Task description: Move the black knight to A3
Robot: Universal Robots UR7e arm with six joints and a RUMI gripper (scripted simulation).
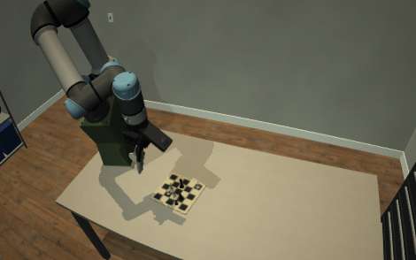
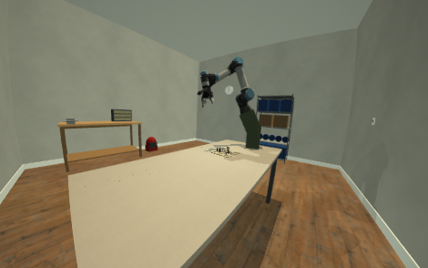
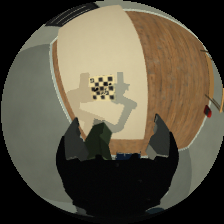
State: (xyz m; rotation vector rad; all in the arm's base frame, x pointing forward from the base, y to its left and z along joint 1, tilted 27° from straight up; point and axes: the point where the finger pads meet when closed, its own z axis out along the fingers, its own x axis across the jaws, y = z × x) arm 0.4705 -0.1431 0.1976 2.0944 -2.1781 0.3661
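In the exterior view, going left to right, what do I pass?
Wooden side table → red object on the floor → gripper → chessboard → green robot base → blue shelf → wall outlet.

Grey tubular arm (image 1: 53,53), light-blue joint caps, black pincer (image 1: 138,159), green pedestal (image 1: 108,141)

Chess pieces (image 1: 179,191) too small to distinguish

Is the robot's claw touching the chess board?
Apart. The exterior view shows the gripper hanging open, high in the air, well above the chessboard lying on the table.
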